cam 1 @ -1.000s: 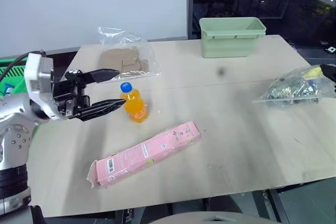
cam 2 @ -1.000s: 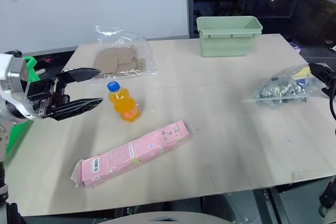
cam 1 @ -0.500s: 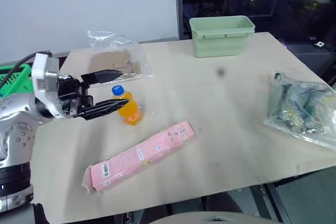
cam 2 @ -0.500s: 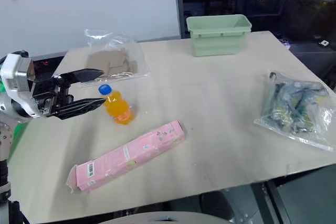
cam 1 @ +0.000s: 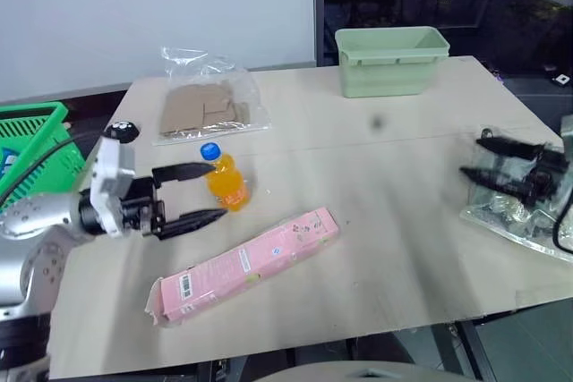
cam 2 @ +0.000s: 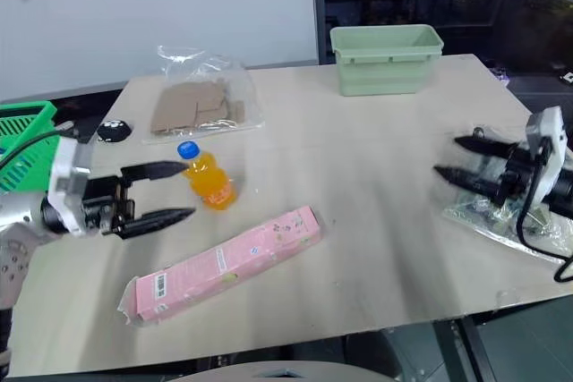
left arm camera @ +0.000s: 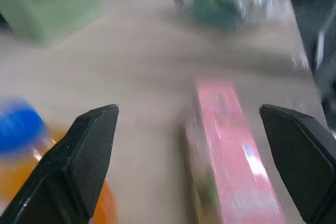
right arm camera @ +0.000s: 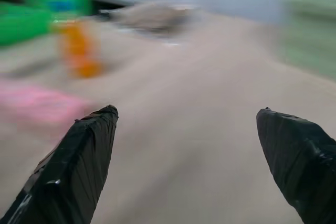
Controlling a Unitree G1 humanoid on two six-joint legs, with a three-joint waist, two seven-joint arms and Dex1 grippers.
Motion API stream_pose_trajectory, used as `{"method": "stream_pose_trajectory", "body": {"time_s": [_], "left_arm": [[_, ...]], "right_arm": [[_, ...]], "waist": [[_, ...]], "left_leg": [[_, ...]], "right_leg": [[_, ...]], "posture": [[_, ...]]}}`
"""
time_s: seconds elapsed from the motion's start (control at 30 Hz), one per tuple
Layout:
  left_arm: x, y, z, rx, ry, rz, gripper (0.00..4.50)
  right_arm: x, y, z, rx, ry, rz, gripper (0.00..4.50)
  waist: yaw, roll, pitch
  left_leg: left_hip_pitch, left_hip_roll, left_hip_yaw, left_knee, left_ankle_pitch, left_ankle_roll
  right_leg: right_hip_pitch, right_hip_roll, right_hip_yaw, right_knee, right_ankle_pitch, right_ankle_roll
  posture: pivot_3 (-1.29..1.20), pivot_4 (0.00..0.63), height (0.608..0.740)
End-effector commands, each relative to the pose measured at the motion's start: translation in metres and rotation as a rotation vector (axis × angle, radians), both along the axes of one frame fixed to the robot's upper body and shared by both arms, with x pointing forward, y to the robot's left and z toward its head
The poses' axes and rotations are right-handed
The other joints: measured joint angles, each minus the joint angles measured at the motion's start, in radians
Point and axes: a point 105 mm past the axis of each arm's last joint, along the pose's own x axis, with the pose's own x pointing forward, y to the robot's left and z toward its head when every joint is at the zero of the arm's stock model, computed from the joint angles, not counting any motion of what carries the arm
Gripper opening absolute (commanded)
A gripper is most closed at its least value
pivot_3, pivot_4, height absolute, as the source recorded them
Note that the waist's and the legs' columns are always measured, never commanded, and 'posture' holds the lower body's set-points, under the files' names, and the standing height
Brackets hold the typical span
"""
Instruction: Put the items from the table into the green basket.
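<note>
Jaws released on both grippers; right gripper [cam 2: 458, 157] hides part of clear bag [cam 2: 501, 212], basket [cam 1: 27, 145] cut off

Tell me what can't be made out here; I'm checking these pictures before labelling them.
- Green basket: cut off by the left edge of the head views; its inside is unseen.
- Bag at the right: the right tool covers part of it; contents unclear.
- Bottle: blurred in the left wrist view and cut by its edge.
- Pink carton: print too small to read.
</note>
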Motion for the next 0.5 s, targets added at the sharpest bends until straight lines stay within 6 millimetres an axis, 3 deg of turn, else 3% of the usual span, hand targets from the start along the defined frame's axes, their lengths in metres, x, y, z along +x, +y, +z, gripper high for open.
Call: {"method": "stream_pose_trajectory", "body": {"time_s": [0.03, 0.1, 0.17, 0.5], "left_arm": [[-0.012, 0.000, 0.000, 0.137, -0.007, 0.014, 4.50], [-0.034, 0.001, -0.008, 0.200, 0.056, -0.028, 4.50], [-0.048, 0.002, -0.010, 0.222, 0.094, -0.040, 4.50], [-0.052, 0.002, -0.035, 0.326, 0.104, -0.013, 4.50]], "right_arm": [[-0.025, 0.007, -0.009, -0.127, 0.050, 0.145, 4.48], [-0.031, 0.000, -0.025, -0.272, 0.059, 0.186, 4.48], [-0.036, 0.002, -0.029, -0.299, 0.057, 0.239, 4.48], [-0.032, 0.035, -0.007, -0.155, -0.041, 0.386, 4.48]], "waist": [[0.009, -0.003, 0.001], [0.013, -0.005, 0.002], [0.011, -0.007, 0.002], [0.023, -0.010, 0.002]], "left_leg": [[0.000, 0.000, 0.000, 0.000, 0.000, 0.000], [0.001, 0.001, 0.001, 0.001, 0.000, 0.000], [0.003, 0.002, 0.004, 0.002, 0.000, 0.000], [0.004, 0.002, 0.009, 0.005, 0.000, 0.000]], "right_leg": [[0.000, 0.000, 0.000, 0.000, 0.000, -0.001], [0.000, -0.001, 0.000, 0.000, -0.002, -0.003], [0.000, -0.002, 0.000, 0.000, -0.002, -0.003], [0.000, -0.007, -0.001, 0.001, -0.001, -0.004]], "posture": [[-0.04, 0.000, 0.740], [-0.04, 0.000, 0.740], [-0.04, 0.000, 0.740], [-0.02, 0.000, 0.740]]}}
